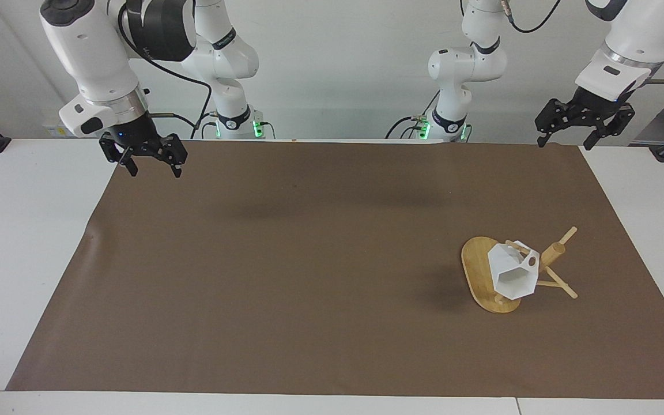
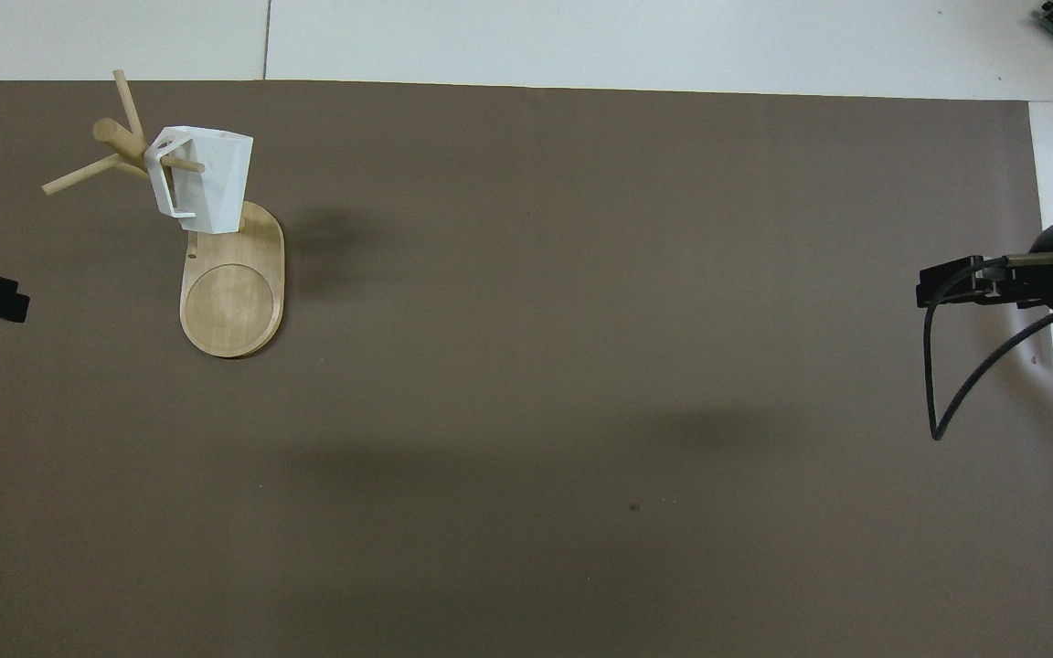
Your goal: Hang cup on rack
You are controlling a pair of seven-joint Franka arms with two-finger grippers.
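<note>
Hanging by its handle from one of the thin pegs, the cup [image 1: 513,275] is on the rack [image 1: 485,276], which stands on the brown mat [image 1: 309,259] toward my left arm's end of the table, well away from both my bases; to my eye the task looks done. My left pincer [image 1: 584,126] is up in the air over the mat's corner at that same end, its jaws spread and empty, well apart from the rack. My right pincer [image 1: 148,157] waits over the mat's edge at the right arm's end, jaws open too, holding nothing. What worries me is the cup's seat: it hangs tilted, mouth facing away from me, and the peg slopes only gently, so a knock to the table or a careless sweep of my left arm back over the rack could slide it off or tip the whole tree. Nothing else lies on the mat, and nothing stands between my pincers and the rack.
</note>
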